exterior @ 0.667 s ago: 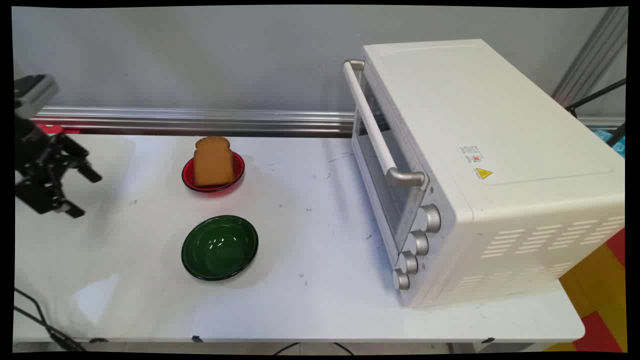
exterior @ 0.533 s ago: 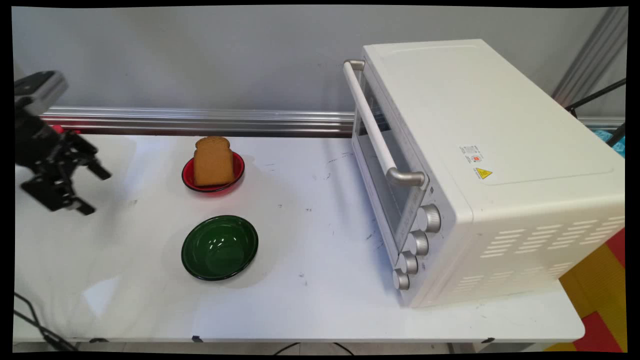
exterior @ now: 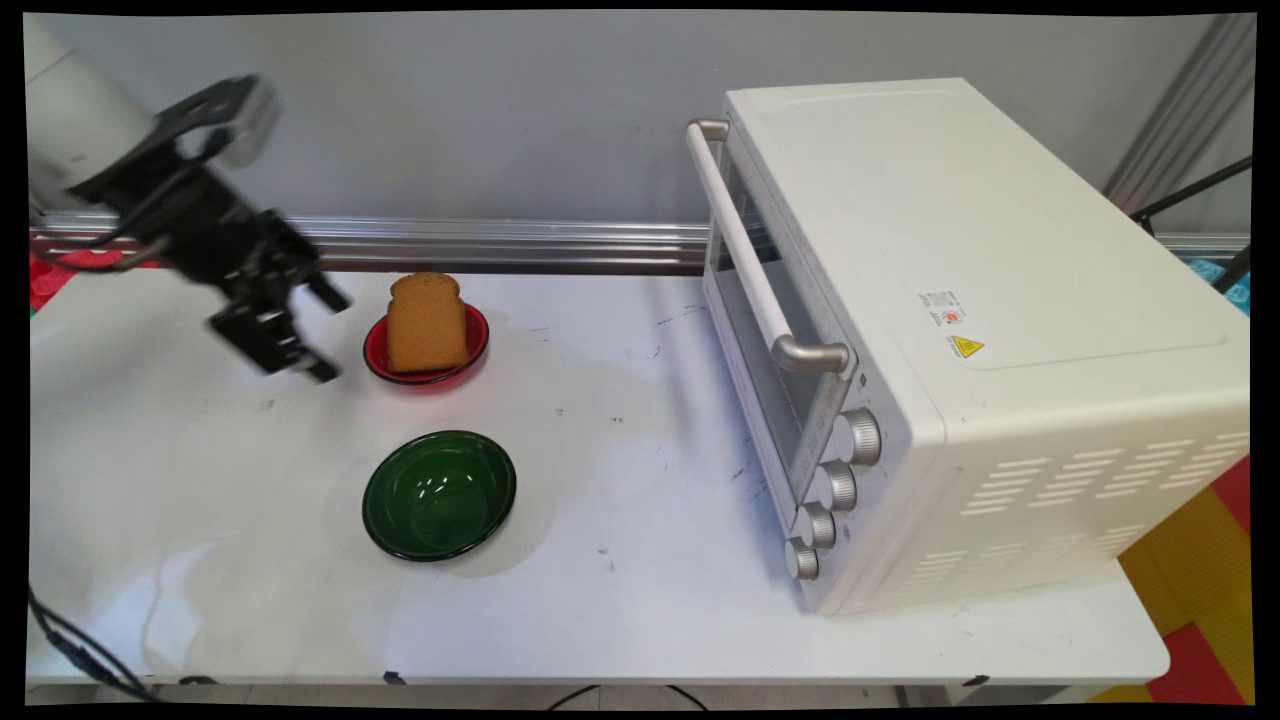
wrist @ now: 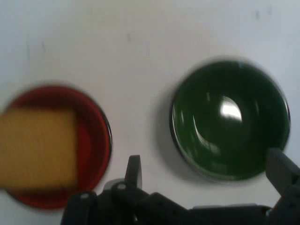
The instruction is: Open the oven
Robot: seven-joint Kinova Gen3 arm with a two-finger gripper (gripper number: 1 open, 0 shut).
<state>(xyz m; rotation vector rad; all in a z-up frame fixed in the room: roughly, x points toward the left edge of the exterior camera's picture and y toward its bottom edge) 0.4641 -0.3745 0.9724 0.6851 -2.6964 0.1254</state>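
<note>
**Black gripper spread above the table, just left of the red plate**

Black against the white table [exterior: 620,450], the gripper [exterior: 325,335] hangs in the main view just to the left of the red plate [exterior: 478,345], above the surface and not touching it. Its two fingers stand apart with nothing between them. A slice of brown bread [exterior: 427,322] lies flat on the red plate. The green bowl [exterior: 440,495] sits nearer the camera than the red plate, apart from it and holding nothing. Well to the right of the red plate stands a white toaster oven [exterior: 960,330] with its door shut. As a judgement, any approach toward the bread would do well to come in level and slowly, since the flat slice looks easy to shift.

In the hand view, the red plate [wrist: 93,140] lies at the left with the bread [wrist: 40,147] on it, and the green bowl [wrist: 229,119] lies to the right of the red plate. The gripper [wrist: 206,176] rises from the bottom edge, fingers wide.

The fingertips are blurred in the main view. The red plate is cut off by the hand view's left edge, and the oven's interior cannot be made out.
</note>
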